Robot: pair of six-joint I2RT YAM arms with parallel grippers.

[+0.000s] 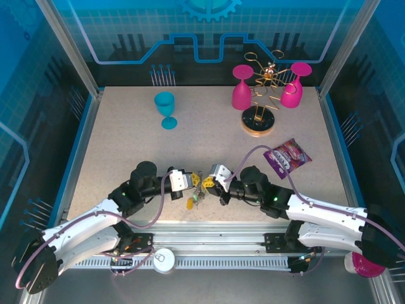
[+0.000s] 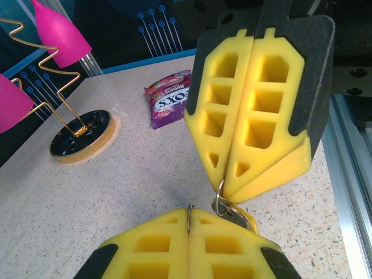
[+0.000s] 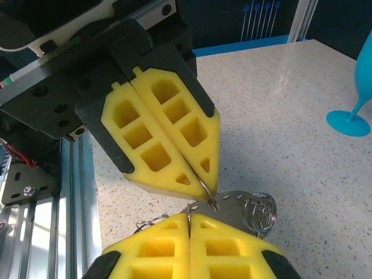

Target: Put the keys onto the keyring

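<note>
1. The desk (image 1: pixel 126 152) carries the work at its near middle, probably because both arms reach there together.
2. The left arm (image 1: pixel 82 228) and right arm (image 1: pixel 323 212) bend inward from their bases so that their tips meet head on.
3. A gold rack (image 1: pixel 258 123) with pink goblets (image 1: pixel 241 88), a blue goblet (image 1: pixel 166 107) and a sweet packet (image 1: pixel 288 156) sit well apart at the back, out of the way.
4. The left claw (image 3: pixel 200 177) and right claw (image 2: pixel 225 177) face tip to tip. Both are closed, each nipping a thin steel loop (image 2: pixel 228 208) of the bunch. One likely steadies it while the other threads.
5. The keys (image 1: pixel 197 192) are between and just below the tips. Yellow heads show, with a hint of green.
6. The keyring (image 3: pixel 148 222) seems to be the bumpy wire beside the right claw's pads, which hide most of it. Which loop is keyring and which a key's own ring cannot be told, nor can the keys be counted.
</note>
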